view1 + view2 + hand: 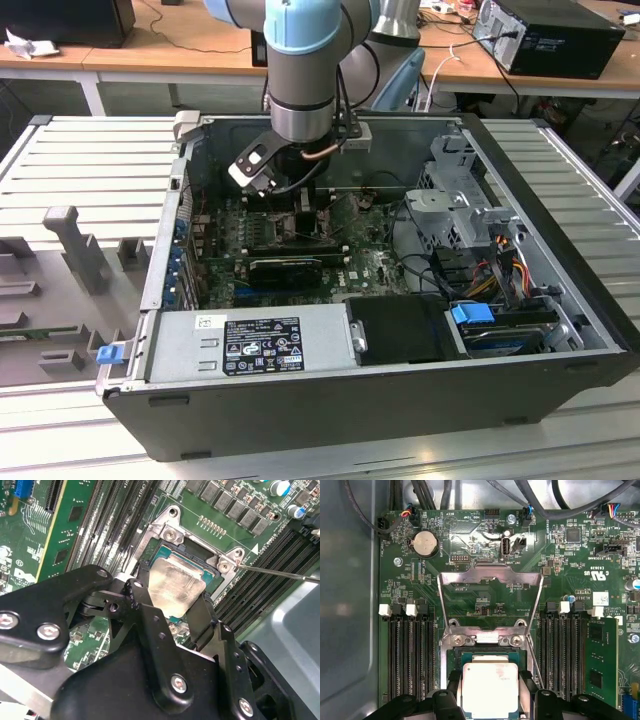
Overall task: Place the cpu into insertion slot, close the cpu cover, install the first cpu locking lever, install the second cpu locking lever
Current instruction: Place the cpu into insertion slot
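In both wrist views my gripper [490, 679] [174, 605] is shut on the cpu [490, 692] [176, 582], a flat square chip with a tan-silver face. One black finger [452, 687] presses each opposite edge. The chip sits level in the insertion slot [470, 656] [200, 555], with its green edge showing inside the grey metal surround. The cpu cover [490, 571], a thin grey frame, stands swung open beyond the socket. A thin wire locking lever [280, 573] [533, 657] is raised beside the socket. In the exterior view the gripper [300, 210] reaches down into the open computer case.
Long black memory slots [410, 655] [560, 655] flank the socket, and a green memory module [602, 660] stands in one. Cables [470, 490] run along the motherboard's edge. In the exterior view the power supply [250, 345], drive cage [460, 210] and case walls [400, 400] hem the arm in.
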Controlling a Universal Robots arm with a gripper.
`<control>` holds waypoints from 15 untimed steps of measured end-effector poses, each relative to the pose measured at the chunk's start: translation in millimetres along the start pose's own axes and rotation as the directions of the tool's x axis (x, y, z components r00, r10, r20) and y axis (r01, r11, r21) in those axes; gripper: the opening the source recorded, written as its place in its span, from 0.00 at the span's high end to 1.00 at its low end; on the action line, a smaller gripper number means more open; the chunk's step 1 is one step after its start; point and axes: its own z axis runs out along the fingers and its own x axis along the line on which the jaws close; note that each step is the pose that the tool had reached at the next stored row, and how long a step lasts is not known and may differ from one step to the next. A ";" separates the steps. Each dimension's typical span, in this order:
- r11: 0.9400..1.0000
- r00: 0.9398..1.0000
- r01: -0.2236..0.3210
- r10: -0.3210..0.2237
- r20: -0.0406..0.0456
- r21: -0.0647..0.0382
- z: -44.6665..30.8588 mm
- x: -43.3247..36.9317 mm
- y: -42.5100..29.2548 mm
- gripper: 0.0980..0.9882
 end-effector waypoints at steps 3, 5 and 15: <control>1.000 1.000 0.000 0.000 0.000 0.000 0.1 0.0 0.1 0.50; 1.000 1.000 0.000 0.000 0.000 0.000 0.3 0.0 0.8 0.50; 1.000 1.000 0.000 0.000 -0.001 0.000 0.7 1.9 1.0 0.42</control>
